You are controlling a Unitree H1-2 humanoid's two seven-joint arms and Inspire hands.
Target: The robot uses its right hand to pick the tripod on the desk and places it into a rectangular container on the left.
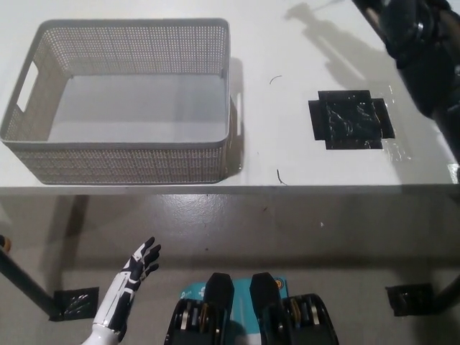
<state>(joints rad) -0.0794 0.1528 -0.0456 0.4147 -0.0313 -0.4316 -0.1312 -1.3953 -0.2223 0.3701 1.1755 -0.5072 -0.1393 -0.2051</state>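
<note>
Carry step, by the look of it: right hand (pixel 402 25) at top-right edge, grip can't be told; tripod mostly out of frame. Next: swing left over empty container (pixel 129 100), lower, release. Left hand (pixel 136 269) idle below bench (pixel 287 158), fingers spread.

A robot test lab or workshop bay is showing here. A plain white desk (pixel 287 162) is standing on a bare grey concrete floor (pixel 287 237), carrying only a grey perforated plastic basket (pixel 122 162) and a black tape patch (pixel 350 120) marking a spot. More black tape (pixel 75 302) is sticking to the floor.
</note>
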